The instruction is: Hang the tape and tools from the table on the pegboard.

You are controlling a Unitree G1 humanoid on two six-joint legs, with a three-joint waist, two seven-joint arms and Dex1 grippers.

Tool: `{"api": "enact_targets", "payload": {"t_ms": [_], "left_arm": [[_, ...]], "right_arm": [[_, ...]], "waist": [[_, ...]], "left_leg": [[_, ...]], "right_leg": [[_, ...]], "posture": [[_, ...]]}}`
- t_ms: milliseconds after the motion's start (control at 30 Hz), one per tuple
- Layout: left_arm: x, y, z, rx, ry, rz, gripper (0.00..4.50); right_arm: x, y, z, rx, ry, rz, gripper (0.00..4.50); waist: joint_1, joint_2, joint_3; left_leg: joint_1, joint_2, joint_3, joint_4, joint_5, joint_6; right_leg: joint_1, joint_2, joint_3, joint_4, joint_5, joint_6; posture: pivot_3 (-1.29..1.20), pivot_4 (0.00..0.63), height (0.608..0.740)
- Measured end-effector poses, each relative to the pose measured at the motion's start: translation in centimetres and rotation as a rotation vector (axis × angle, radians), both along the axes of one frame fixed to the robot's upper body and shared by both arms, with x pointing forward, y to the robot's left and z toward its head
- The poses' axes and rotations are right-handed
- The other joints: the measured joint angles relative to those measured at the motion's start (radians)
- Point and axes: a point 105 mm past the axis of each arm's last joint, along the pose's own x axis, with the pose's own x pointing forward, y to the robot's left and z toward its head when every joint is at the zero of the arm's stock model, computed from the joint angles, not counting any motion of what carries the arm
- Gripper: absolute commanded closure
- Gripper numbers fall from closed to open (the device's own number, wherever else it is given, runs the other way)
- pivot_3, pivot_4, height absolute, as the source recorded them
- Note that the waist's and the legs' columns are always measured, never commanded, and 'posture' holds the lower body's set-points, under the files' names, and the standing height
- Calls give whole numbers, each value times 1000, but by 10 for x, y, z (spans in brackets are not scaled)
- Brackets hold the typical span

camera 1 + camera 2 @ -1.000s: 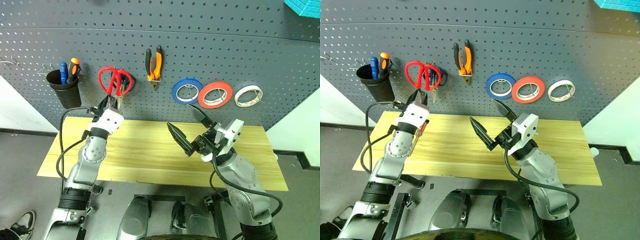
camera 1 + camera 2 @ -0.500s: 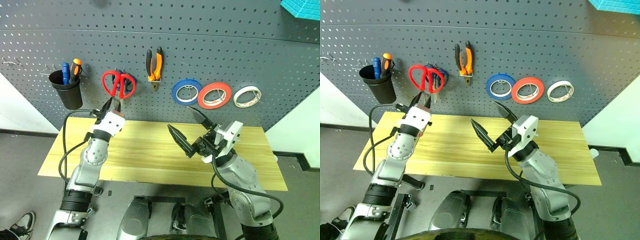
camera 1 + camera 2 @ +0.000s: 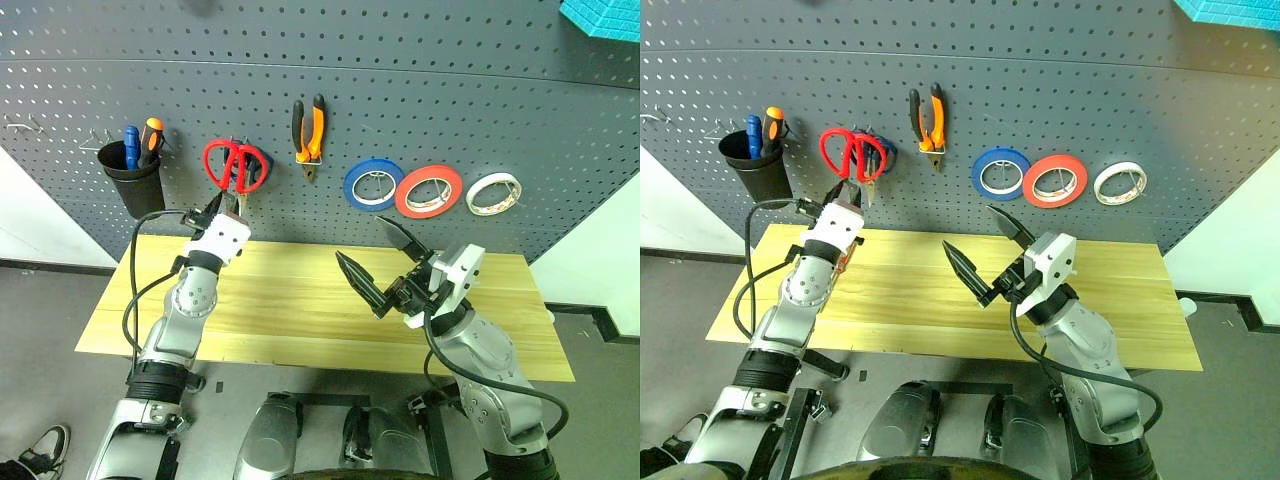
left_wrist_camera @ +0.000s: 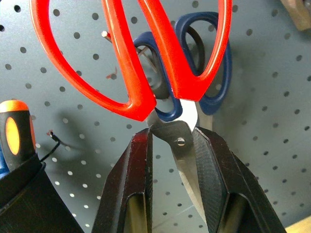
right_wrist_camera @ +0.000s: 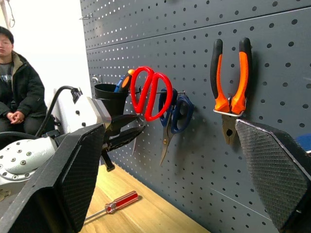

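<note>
Left gripper (image 4: 171, 160) clamped on red scissors (image 3: 230, 164) at the pegboard (image 3: 420, 90); right gripper (image 3: 378, 262) spread wide, empty, above table (image 3: 290, 300)

Your two head views look forward and down at the pegboard (image 3: 420, 90) and table (image 3: 290, 300). Your left wrist view sits very close to the red-handled scissors (image 4: 146, 63); the right wrist view looks along the board, probably sideways, sharing them.
</note>
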Motion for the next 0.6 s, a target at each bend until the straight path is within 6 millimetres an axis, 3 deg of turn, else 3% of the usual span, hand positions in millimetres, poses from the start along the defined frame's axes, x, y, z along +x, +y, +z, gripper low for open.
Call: {"api": "enact_targets", "payload": {"t_ms": [333, 600], "left_arm": [[12, 3, -13, -5, 51, 18, 3614], [37, -1, -20, -26, 89, 60, 3636]], "right_arm": [[1, -1, -2, -2, 12, -8, 0], [1, -1, -2, -3, 15, -8, 0]], "waist": [[1, 0, 0], [0, -1, -1]], "left_leg": [[0, 0, 0, 1, 0, 0], [0, -1, 1, 1, 0, 0]], "right_leg": [[0, 0, 0, 0, 0, 0], [0, 0, -1, 1, 0, 0]], "posture": [[310, 109, 677], [300, 110, 677]]}}
